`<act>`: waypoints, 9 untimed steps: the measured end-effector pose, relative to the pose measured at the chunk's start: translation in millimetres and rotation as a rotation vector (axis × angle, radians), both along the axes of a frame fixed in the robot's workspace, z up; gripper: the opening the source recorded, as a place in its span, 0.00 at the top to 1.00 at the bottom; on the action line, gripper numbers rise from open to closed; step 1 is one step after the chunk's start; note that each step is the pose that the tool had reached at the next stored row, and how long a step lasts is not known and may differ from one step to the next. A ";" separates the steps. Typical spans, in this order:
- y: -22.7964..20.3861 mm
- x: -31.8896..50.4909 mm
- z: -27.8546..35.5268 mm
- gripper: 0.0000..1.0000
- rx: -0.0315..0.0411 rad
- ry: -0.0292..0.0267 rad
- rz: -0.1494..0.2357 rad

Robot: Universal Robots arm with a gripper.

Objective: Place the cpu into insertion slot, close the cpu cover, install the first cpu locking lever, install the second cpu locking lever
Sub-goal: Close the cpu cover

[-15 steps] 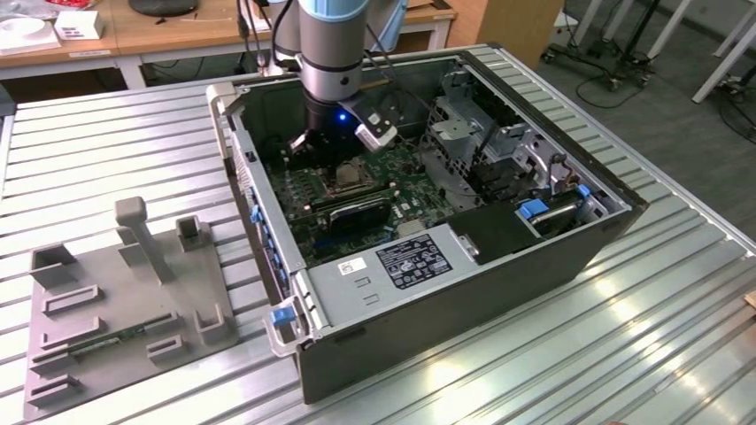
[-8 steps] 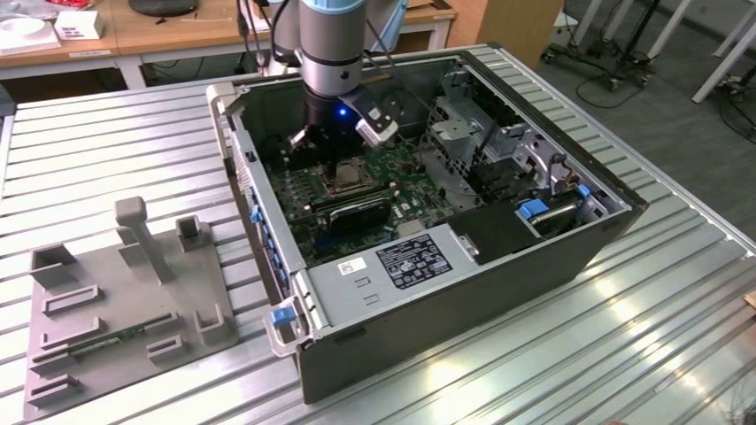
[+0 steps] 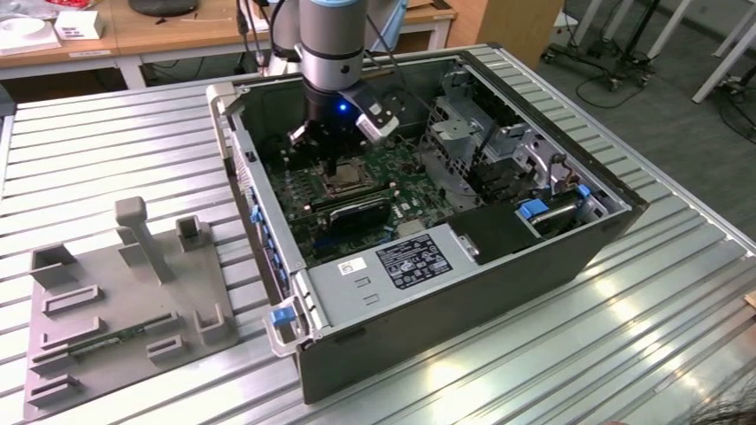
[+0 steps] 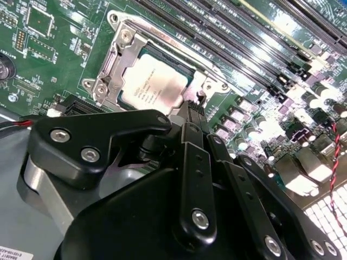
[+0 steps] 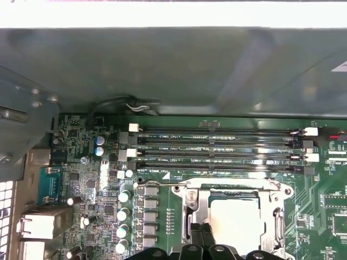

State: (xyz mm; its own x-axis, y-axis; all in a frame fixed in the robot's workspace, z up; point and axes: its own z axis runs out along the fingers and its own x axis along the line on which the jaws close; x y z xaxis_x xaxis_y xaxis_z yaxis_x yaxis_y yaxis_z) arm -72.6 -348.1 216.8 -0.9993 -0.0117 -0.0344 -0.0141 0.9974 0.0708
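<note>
Just beyond the gripper (image 4: 191, 108) tip, the cpu (image 4: 153, 85) lies flat in the slot (image 4: 158, 54), with the cover (image 4: 115, 60) down around it. The gripper's 2 fingers (image 4: 184, 120) are pressed together, their ends at the slot's rim, just beside the cpu.

Reaching straight down with arm (image 3: 332, 40), wrist vertical, stacked directly above gripper (image 3: 335, 149). Showing a blue light (image 3: 343, 108) on the wrist just above the gripper body. Carrying a camera block (image 3: 378, 121) off one side of the wrist. Holding fingers (image 4: 191, 151) pressed together into one narrow tip in both wrist views, linkages folded in, nothing visible between the pads.
</note>
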 end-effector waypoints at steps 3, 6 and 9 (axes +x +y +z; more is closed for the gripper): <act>0.0 0.0 0.2 0.90 0.0002 -0.0002 0.000; 0.0 0.0 0.5 0.90 -0.0001 0.0000 0.000; -0.1 0.0 1.0 0.90 -0.0006 0.0003 0.000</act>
State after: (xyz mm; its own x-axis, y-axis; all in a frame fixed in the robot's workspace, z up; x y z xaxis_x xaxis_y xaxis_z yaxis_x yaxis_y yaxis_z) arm -72.7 -348.1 217.9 -0.9993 -0.0117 -0.0341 -0.0141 0.9974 0.0703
